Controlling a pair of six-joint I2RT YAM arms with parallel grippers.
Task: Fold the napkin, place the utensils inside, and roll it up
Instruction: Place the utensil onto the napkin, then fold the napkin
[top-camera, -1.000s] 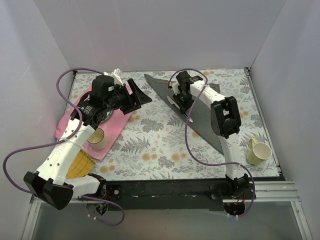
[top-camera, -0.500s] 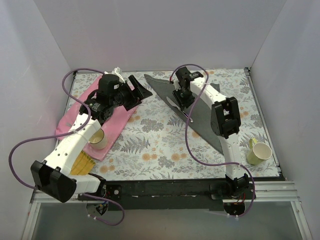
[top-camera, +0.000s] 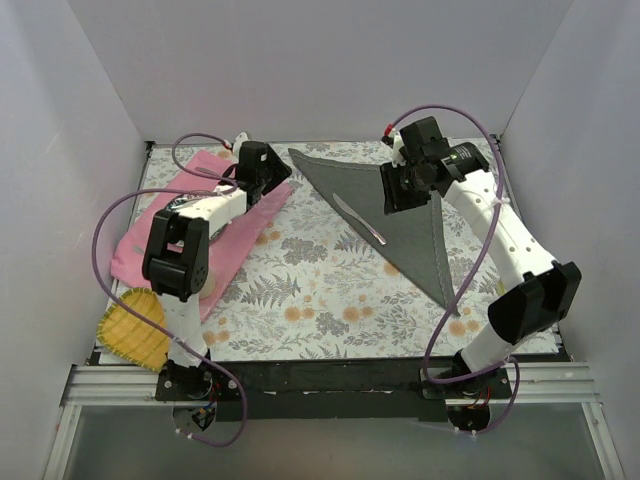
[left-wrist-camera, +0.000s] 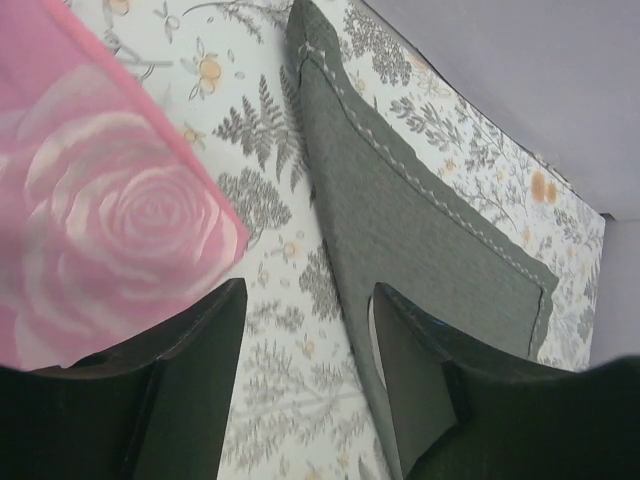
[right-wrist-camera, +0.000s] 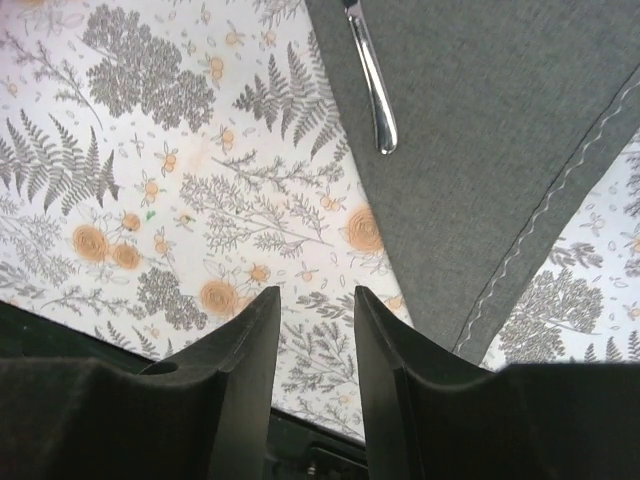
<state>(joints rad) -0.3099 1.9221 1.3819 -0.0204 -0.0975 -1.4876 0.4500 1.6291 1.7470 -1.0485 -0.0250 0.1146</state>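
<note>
Napkin (top-camera: 408, 228) is limp, knife (top-camera: 358, 217) slick; I would pinch a hemmed corner. Left fingers (left-wrist-camera: 190, 400) wide, right fingers (right-wrist-camera: 240, 370) narrow, both empty.

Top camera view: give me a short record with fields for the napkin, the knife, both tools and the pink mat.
napkin: grey, folded into a triangle, flat on the table, not rolled
knife: lying on the napkin near its left edge
left tool: open, empty, between pink mat and napkin
right tool: open, empty, above the table by the napkin's edge
pink mat: left side, partly under the left arm
</note>
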